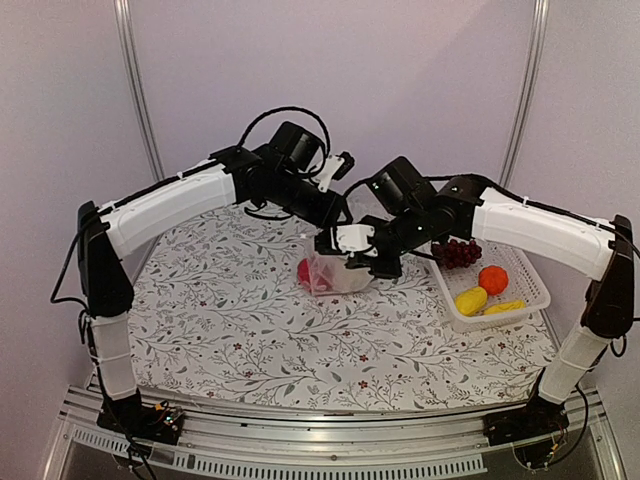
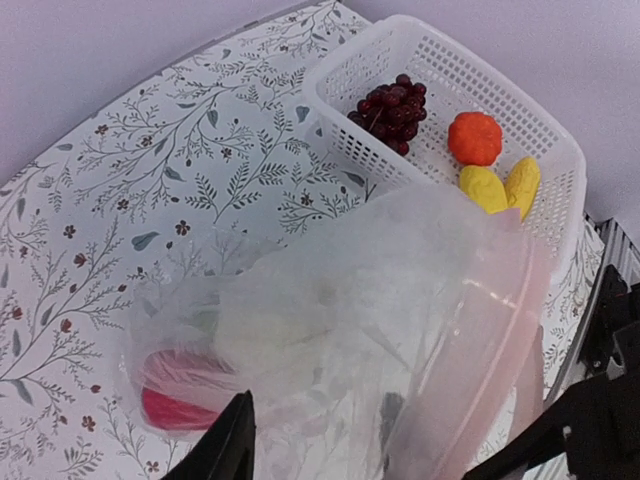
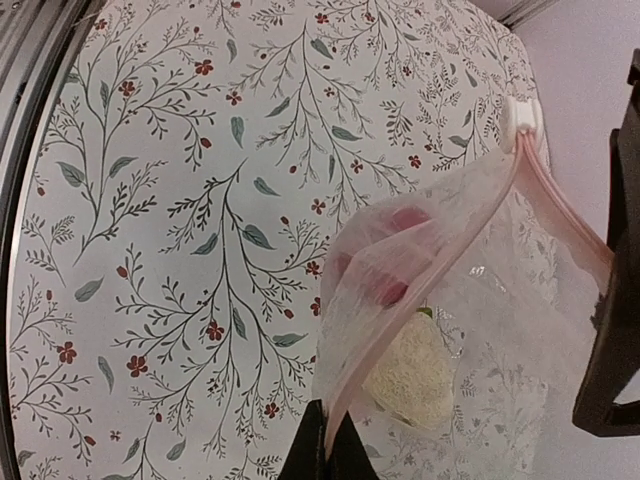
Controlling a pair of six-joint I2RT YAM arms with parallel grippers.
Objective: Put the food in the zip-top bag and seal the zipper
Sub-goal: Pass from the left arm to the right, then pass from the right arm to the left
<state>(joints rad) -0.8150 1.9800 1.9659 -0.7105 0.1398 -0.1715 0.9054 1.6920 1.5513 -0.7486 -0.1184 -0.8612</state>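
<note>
My right claw [image 3: 325, 442] is pinching the flimsy, probably slippery zip-top bag [image 3: 500, 300] at its firmer-looking zipper [image 3: 358, 368]; my left claw [image 2: 390, 440] is partly open and closing.

I see soft, even, fairly bright light from overhead in all three views, with a faint lilac cast. In the top view the arms [image 1: 170, 205] throw only pale, diffuse shadows on the patterned table [image 1: 230, 310], and the picture is slightly grainy. In the left wrist view the clear bag [image 2: 400, 300] has a milky sheen without hard glare and blurs toward 6 o'clock, while the white basket [image 2: 350, 75] at 1 o'clock is sharp. In the right wrist view the table's edge bows at 10 o'clock from lens distortion.
</note>
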